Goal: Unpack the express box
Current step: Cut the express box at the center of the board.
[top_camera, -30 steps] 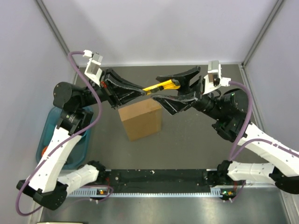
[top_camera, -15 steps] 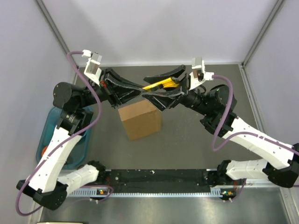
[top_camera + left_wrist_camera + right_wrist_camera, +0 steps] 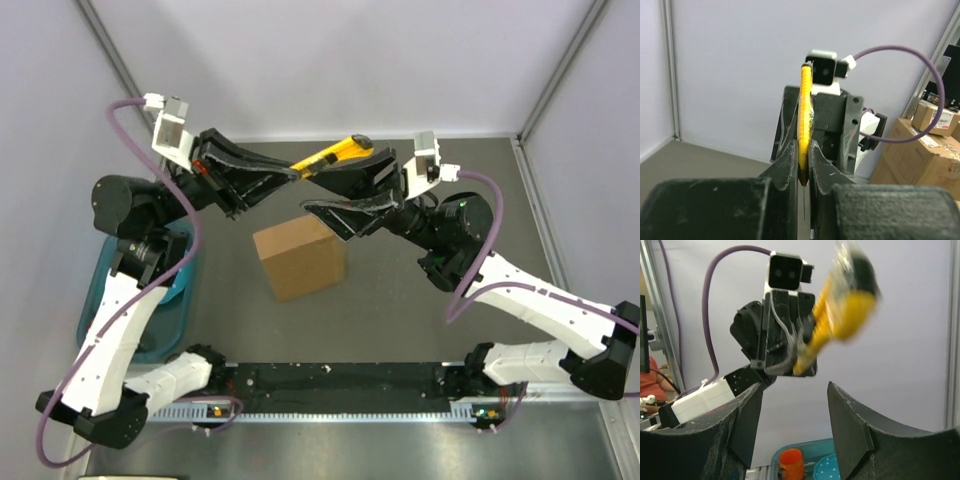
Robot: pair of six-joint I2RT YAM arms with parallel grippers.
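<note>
The dark tabletop (image 3: 420,300) is taken up near its middle by the express box (image 3: 300,258), a plain brown cardboard box that rests there and is touched by neither arm. A teal bin (image 3: 178,312) is seen well to the left of the box, partly covered by the left arm. An orange cup (image 3: 790,463) is shown inside the bin in the right wrist view. Both grippers are raised over the far side of the box. The jaws of the left gripper (image 3: 288,172) are pressed onto one end of a yellow utility knife (image 3: 330,153), whose free end is pointed away from the box. The jaws of the right gripper (image 3: 312,190) are spread, with nothing between them. The knife is seen just beyond its upper finger, and contact cannot be told.
</note>
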